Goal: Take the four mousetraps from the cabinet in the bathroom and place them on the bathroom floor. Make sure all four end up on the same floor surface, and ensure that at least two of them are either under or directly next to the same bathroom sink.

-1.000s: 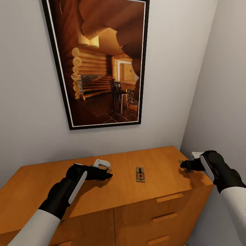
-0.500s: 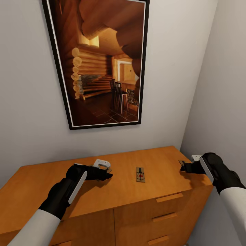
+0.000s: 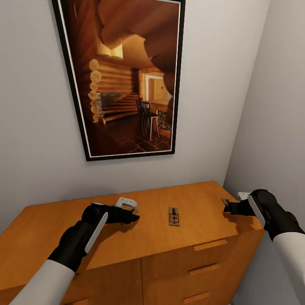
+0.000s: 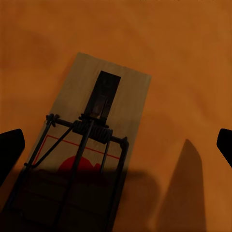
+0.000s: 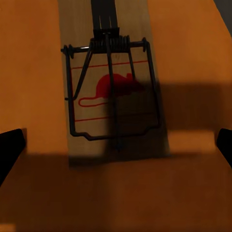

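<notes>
The orange-brown cabinet (image 3: 140, 237) stands against a pale wall, in a corner where a second wall closes in at 3 o'clock; a framed picture (image 3: 123, 76) of a log interior hangs above it. One mousetrap (image 3: 174, 216) lies flat near the middle of the cabinet top, with bare wood all round it and well back from the front edge. The left end effector (image 3: 127, 216) hovers at 9 o'clock of that trap, over a second mousetrap (image 4: 84, 145). In the left wrist view its two dark fingertips (image 4: 9, 150) sit wide apart at either side, touching nothing, with the trap between them nearer one tip. The right end effector (image 3: 228, 207) hangs at the cabinet's 3 o'clock end, close to the side wall and right at the top's edge, over a third mousetrap (image 5: 113, 82). Its fingertips (image 5: 10, 147) are likewise spread wide and hold nothing. Three drawer handles (image 3: 210, 245) show on the right of the front below.
</notes>
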Tool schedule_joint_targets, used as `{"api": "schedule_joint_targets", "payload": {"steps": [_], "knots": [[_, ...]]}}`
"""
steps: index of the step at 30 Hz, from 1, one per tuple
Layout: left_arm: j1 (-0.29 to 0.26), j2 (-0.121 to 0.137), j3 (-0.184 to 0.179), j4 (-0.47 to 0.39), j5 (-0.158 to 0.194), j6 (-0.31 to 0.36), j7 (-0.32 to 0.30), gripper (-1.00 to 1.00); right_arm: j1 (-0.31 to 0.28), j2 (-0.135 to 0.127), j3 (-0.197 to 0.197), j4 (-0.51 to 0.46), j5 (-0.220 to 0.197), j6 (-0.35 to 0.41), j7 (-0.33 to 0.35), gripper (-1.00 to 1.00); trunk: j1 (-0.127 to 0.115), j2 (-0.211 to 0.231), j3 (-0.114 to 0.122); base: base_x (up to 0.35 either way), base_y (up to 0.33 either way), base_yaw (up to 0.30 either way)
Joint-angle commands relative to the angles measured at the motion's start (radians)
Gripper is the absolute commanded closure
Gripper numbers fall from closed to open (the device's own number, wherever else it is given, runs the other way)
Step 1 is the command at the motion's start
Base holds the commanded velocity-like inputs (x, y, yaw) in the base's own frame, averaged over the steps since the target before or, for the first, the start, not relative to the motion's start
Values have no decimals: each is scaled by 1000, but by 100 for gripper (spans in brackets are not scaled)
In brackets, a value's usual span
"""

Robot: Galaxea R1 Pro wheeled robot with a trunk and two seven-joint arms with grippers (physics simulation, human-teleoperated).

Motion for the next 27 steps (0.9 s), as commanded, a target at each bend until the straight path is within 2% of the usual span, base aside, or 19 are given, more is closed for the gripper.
{"api": "schedule_joint_targets", "payload": {"steps": [1, 9, 10, 27], "knots": [[-1, 1, -2, -1, 10, 5, 5, -100, 0, 0, 1, 8, 2, 4, -6, -100, 0, -1, -1, 0, 0, 0], [-1, 1, -2, -1, 10, 5, 5, -100, 0, 0, 1, 9, 1, 4, -7, -100, 0, -1, -1, 0, 0, 0], [-1, 1, -2, -1, 10, 5, 5, -100, 0, 0, 1, 9, 1, 4, -7, 100, 0, -1, -1, 0, 0, 0], [-1, 1, -3, -1, 10, 5, 5, -100, 0, -1, -1, 54, 4, 4, -7, 100, 0, -1, -1, 0, 0, 0]]}}
